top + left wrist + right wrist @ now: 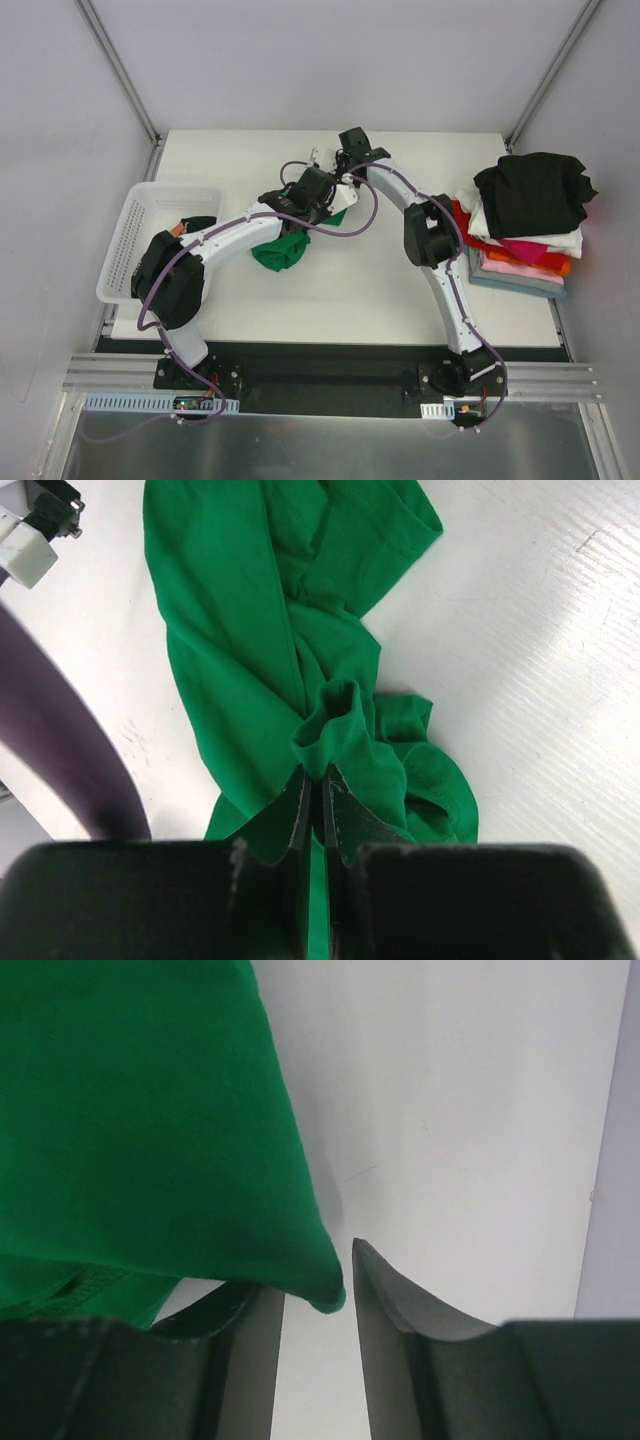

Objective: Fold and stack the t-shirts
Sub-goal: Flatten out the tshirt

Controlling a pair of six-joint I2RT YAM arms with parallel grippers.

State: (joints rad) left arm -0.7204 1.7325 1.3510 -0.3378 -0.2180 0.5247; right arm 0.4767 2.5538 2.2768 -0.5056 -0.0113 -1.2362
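we see the green t-shirt crumpled on the table, right of the white basket, roughly between the basket and the stack on the far side. the left gripper is clamped on a bunched fold of the green t-shirt, jaws pressed together with cloth pinched in them. the right gripper is just past it, farther from the basket, jaws apart. a corner of the green t-shirt hangs at the gap over one finger, not squeezed. the stack of folded t-shirts lies well right of the basket, with a black t-shirt on top and white, red, pink and orange layers under it. inside the basket a dark garment with a bit of orange shows, partly hidden by the left arm.
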